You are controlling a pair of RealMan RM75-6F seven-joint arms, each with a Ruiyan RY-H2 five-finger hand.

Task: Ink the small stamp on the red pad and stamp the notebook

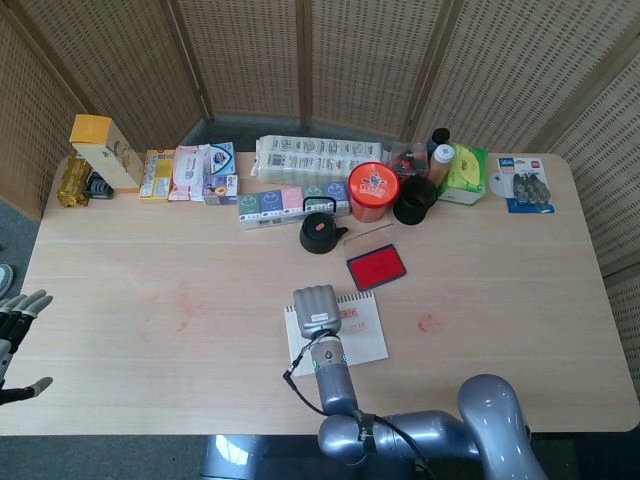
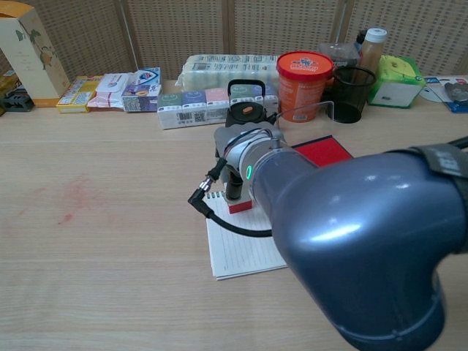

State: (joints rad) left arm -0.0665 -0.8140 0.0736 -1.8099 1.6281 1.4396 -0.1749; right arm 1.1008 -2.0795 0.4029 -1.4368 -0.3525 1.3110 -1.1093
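Note:
The white lined notebook [image 1: 365,340] [image 2: 238,252] lies at the front middle of the table, with a red stamp mark [image 1: 350,315] near its top. The red ink pad [image 1: 376,266] [image 2: 322,150] sits open just behind it to the right. My right hand [image 1: 315,305] hangs over the notebook's upper left corner, gripping the small stamp [image 2: 238,201]. Its red base sits at the page's top edge; whether it touches the paper I cannot tell. The forearm hides most of the fingers in the chest view. My left hand [image 1: 18,315] rests open at the far left edge.
A black kettle [image 1: 321,234] stands behind the notebook. An orange tub [image 1: 370,190], a black cup [image 1: 413,205], tissue packs [image 1: 290,200] and boxes line the back. Faint red ink stains [image 1: 430,322] mark the tabletop.

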